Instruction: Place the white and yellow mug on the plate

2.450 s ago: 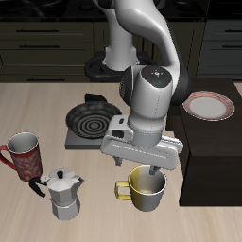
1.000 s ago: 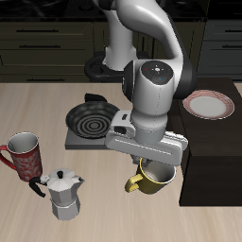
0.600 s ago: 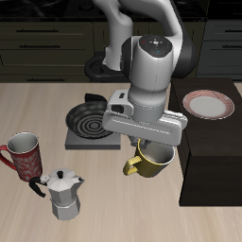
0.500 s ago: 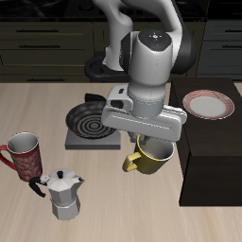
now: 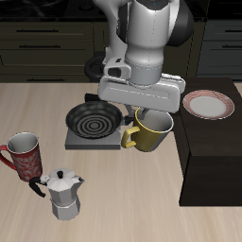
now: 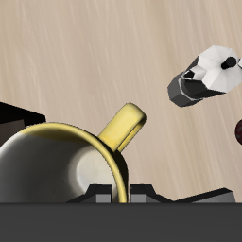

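The white and yellow mug [image 5: 149, 132] hangs from my gripper [image 5: 154, 113], tilted, well above the table, its yellow handle pointing toward the frying pan. The gripper is shut on the mug's rim. In the wrist view the mug [image 6: 57, 161] fills the lower left of the frame close to the camera, with its loop handle sticking out over the wooden table. The plate [image 5: 209, 104], white with a reddish striped rim, lies on the dark raised counter beside the arm, apart from the mug.
A black spiral-bottomed frying pan [image 5: 92, 121] sits on a grey stand beside the mug. A red patterned mug [image 5: 24, 154] and a silver moka pot [image 5: 62, 194], also in the wrist view [image 6: 208, 76], stand nearer the table's front edge. The dark counter [image 5: 213, 161] rises beside the table.
The gripper closed on the mug and lifted it off the table. It has risen and moved back toward the plate's level, tilting as it went.
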